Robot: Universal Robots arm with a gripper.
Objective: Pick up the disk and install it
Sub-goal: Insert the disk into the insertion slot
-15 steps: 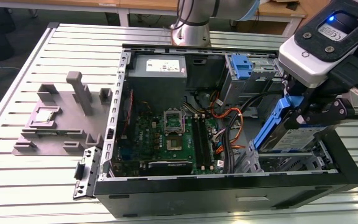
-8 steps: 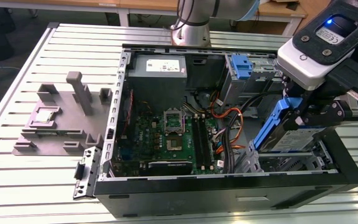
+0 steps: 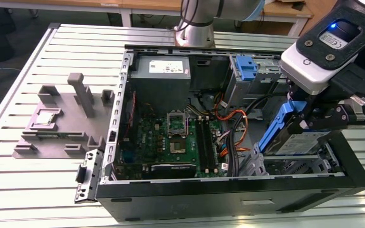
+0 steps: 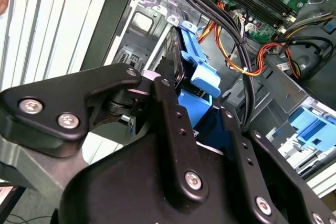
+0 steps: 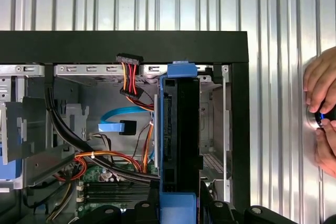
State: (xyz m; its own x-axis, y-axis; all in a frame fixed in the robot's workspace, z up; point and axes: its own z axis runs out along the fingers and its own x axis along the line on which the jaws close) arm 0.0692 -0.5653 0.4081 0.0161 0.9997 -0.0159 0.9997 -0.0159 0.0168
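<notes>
Disk (image 3: 295, 141), flat silver metal framed in blue plastic, apparently gripped by the black pincer (image 3: 319, 123)

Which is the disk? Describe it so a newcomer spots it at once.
Start at the open black computer case. At its end on the exterior view's right, the black gripper clamps the disk, tilted on edge: a flat silver hard drive in a blue plastic bracket. The blue plastic caddy and grey power supply box sit mounted inside the case, ungripped.

Ribbed aluminium table (image 3: 43, 190) with an open black computer case (image 3: 233, 199) beside a grey plastic fixture (image 3: 55, 133)
</notes>
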